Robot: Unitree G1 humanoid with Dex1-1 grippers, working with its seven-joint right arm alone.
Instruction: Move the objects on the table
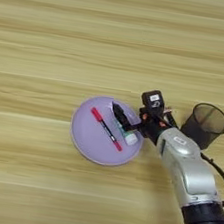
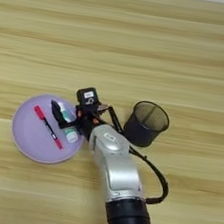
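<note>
A round lilac plate (image 1: 88, 136) lies on the light wooden table (image 1: 69, 37), a little left of centre. On it a thin red pen (image 1: 106, 129) rests diagonally. A white-and-green glue stick (image 1: 129, 135) is at the plate's right rim, its white end poking out from under my right gripper (image 1: 119, 113). The gripper reaches over the plate's right side from the lower right, on the silver forearm (image 1: 186, 170), right at the glue stick (image 2: 71, 135). It is not holding the stick. A black wire-mesh pen cup (image 1: 206, 125) stands upright to the right of the gripper (image 2: 61, 111).
A black cable (image 2: 152, 165) loops from the wrist past the foot of the pen cup (image 2: 146, 123). Bare wood stretches across the far half and the left side of the table (image 2: 144, 38).
</note>
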